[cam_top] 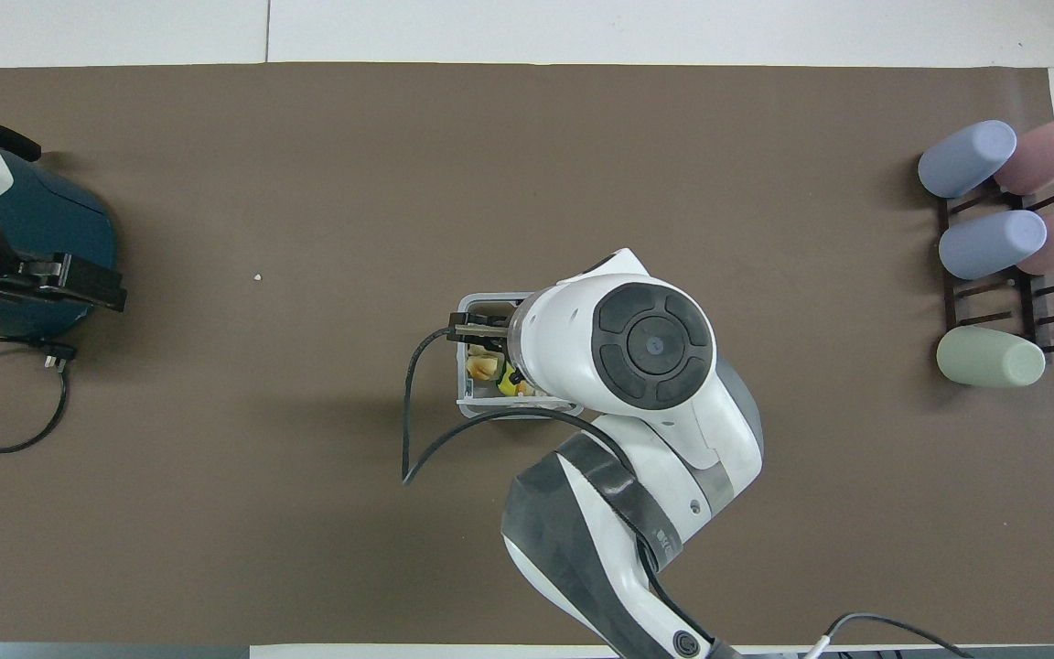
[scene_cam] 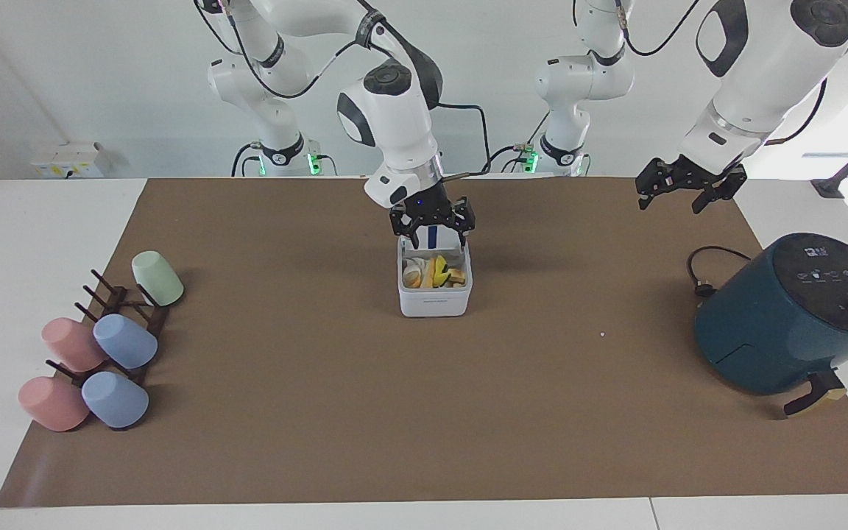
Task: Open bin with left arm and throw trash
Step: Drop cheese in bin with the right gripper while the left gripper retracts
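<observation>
Bin (scene_cam: 435,288) mid-mat, lid tipped up at its robot-side edge, blue stripe showing; trash (scene_cam: 433,272) inside it: white tissue, pale yellow piece, orange-edged bread slice, all lying in the box; right gripper (scene_cam: 432,225) hangs just over the bin's robot-side rim, fingers spread wide, nothing between them; in the overhead view its wrist covers most of the bin, only the edge toward the left arm's end shows.

Left gripper (scene_cam: 678,193) is up in the air over the mat corner at the left arm's end, about 11 o'clock from the air fryer (scene_cam: 792,315) in the facing view; fingers spread, empty; in the overhead view it sits over the fryer.

Fryer's cable (scene_cam: 700,271) loops on the mat at the fryer's robot side; tiny white crumb (scene_cam: 603,335) on the mat, between bin and fryer.

Cup rack (scene_cam: 118,324) at the right arm's end, roughly 9 o'clock from the bin in the facing view; five pastel cups on it, green (scene_cam: 157,277) nearest the robots, then pink/blue pairs.
</observation>
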You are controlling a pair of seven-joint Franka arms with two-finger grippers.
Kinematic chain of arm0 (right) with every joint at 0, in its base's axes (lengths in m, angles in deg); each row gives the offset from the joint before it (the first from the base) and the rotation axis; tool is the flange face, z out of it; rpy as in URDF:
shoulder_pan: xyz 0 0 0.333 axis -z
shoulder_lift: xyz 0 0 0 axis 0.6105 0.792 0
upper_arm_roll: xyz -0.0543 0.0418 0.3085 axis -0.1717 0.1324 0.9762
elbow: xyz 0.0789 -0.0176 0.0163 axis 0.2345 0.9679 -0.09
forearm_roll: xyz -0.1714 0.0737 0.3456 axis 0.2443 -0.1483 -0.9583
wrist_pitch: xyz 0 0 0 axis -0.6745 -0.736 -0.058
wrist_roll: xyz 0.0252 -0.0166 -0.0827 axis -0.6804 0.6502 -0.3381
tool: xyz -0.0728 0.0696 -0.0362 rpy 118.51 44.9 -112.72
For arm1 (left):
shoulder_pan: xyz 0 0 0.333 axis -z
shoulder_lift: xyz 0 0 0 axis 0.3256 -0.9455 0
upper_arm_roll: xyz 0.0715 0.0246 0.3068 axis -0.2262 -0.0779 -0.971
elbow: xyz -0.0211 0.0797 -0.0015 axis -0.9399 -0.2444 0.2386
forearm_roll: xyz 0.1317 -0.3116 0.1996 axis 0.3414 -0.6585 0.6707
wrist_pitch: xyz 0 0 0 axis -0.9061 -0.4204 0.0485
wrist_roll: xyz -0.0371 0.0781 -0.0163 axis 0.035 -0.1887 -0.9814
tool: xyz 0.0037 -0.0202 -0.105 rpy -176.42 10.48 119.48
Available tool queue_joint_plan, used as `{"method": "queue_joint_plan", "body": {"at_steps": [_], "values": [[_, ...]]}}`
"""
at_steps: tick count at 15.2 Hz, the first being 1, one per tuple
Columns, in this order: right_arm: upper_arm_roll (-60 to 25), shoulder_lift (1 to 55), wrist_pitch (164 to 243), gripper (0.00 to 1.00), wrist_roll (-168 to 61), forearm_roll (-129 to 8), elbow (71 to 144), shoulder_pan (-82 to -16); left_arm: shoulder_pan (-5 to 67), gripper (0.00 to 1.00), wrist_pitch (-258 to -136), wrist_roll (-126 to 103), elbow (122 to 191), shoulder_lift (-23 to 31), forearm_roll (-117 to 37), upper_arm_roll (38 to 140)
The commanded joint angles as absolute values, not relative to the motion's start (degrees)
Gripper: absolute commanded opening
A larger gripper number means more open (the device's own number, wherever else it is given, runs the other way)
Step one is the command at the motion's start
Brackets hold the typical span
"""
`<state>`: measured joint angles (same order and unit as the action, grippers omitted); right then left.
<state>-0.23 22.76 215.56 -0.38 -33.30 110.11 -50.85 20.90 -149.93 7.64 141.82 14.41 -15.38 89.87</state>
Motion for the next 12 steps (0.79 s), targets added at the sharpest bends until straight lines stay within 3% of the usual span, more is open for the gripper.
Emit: {"method": "queue_joint_plan", "body": {"at_steps": [1,9,12], "values": [[0.00,21.31,213.92,1.00,-0.46,-32.89,110.82,-50.19,21.37,1.00,-153.62,5.85,143.80,15.95,-14.48,89.66],[-0.44,15.52,207.77,1.00,-9.15,-31.66,110.82,-41.77,21.46,1.00,-151.96,5.23,142.92,15.42,-14.39,89.92],[-4.73,13.41,205.58,1.00,-13.45,-31.66,110.82,-40.35,21.37,1.00,-152.05,5.14,142.83,15.60,-15.18,90.01]]}}
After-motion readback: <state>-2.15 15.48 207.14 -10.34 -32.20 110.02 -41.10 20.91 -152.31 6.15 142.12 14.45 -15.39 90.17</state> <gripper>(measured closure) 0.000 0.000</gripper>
